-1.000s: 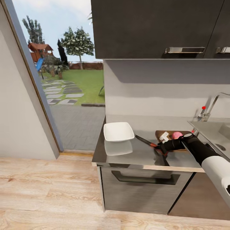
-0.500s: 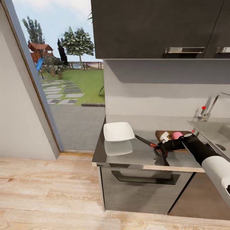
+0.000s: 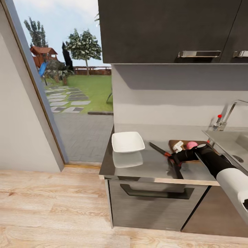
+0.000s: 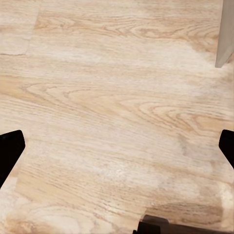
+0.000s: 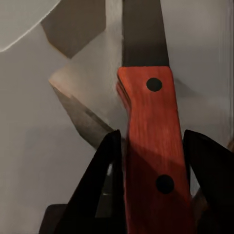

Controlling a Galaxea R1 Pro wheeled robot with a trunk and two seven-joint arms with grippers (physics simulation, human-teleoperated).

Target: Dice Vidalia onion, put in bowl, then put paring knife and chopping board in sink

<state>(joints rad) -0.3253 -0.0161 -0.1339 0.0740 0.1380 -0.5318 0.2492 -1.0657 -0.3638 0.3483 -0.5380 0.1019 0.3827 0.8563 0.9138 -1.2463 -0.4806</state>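
In the head view we see the countertop (image 3: 151, 165) across the lower middle of the frame, with the white bowl (image 3: 127, 142) sitting on its left part. Right of centre the right gripper (image 3: 174, 159) is closed on the red handle of the paring knife (image 3: 159, 150), whose dark blade points up and left toward the bowl and stops short of it. Just behind the gripper lies the chopping board (image 3: 182, 143), and on it we make out the pink Vidalia onion (image 3: 192, 145) beside a small white piece (image 3: 178, 146) that we cannot identify. At the right edge of the frame we see the sink (image 3: 230, 144) with its chrome tap (image 3: 225, 117). Dark wall cabinets (image 3: 172, 31) fill the top, and a glass door (image 3: 65, 86) at the left gives onto a garden.

In the left wrist view we see the pale wood floor (image 4: 117, 112), with the two dark fingertips (image 4: 9, 151) of the left gripper (image 4: 117, 148) at opposite side edges of the frame, spread wide with nothing between them.

In the right wrist view the knife's red handle with two dark rivets runs up the centre of the frame, a dark finger (image 5: 100, 180) pressed against each side of it, the blade leading off the top edge over grey worktop.
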